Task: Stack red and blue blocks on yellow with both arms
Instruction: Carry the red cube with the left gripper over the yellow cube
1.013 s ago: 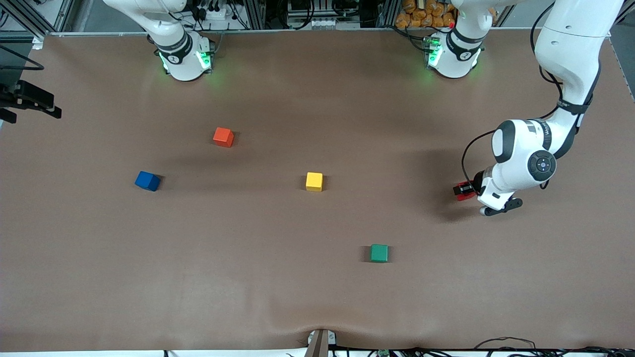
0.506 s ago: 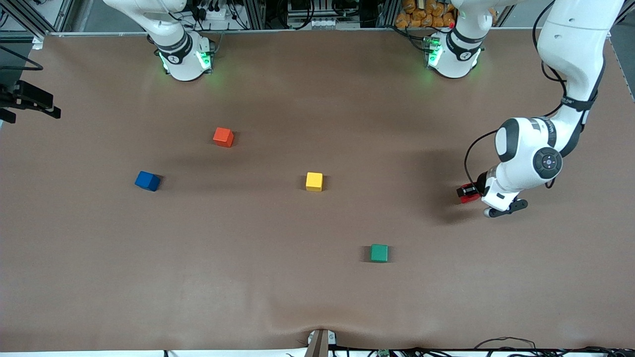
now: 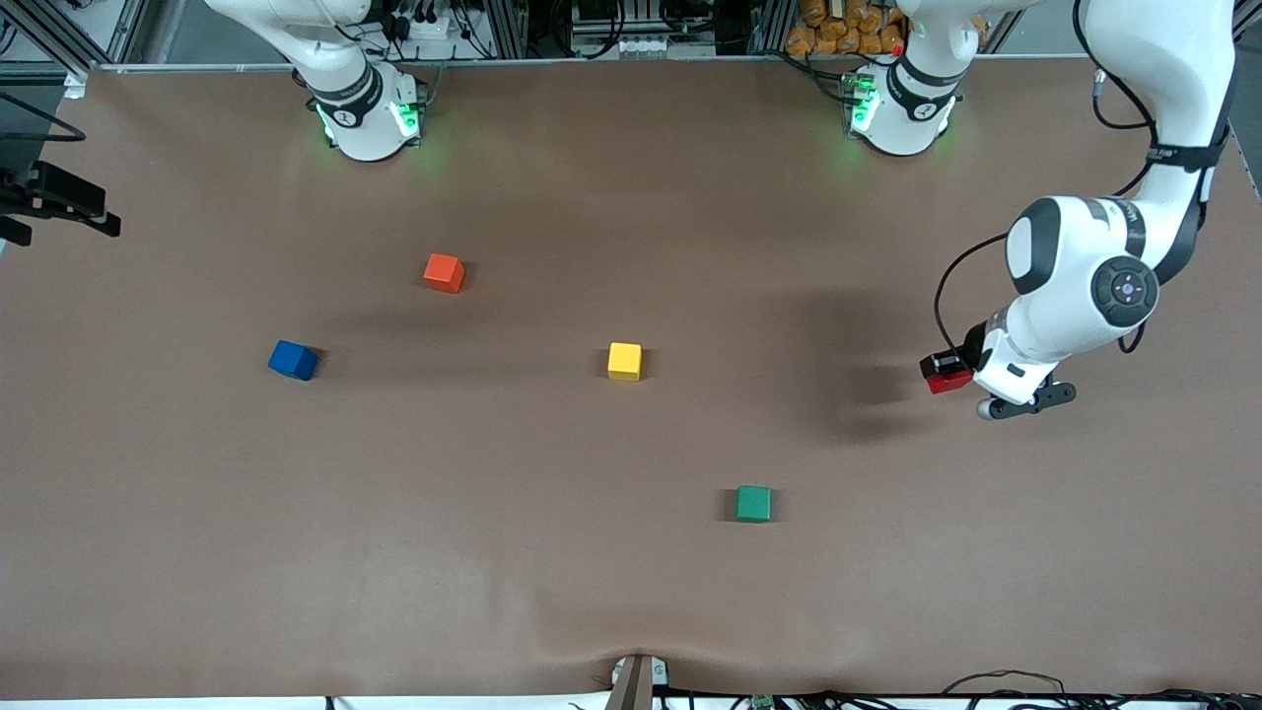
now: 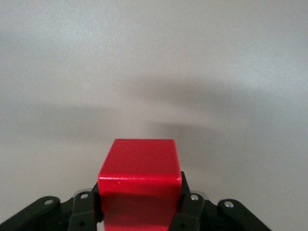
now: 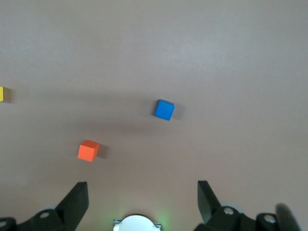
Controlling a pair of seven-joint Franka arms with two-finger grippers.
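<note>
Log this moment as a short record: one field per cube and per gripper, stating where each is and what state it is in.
red cube: small matte red cube held in the left gripper, lifted over the table's left-arm end
left gripper: shut on the red cube
right gripper: open, holding nothing, high above the table
blue cube: small matte blue cube on the table toward the right arm's end
yellow cube: small matte yellow cube mid-table, nothing on it
orange-red cube: on the table
green cube: nearest the front camera

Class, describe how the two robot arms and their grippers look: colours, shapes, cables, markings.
Both arms are glossy white, rounded, with black joint bands and green-lit bases. The left arm carries a black cable. The left gripper and right gripper have black fingers.
</note>
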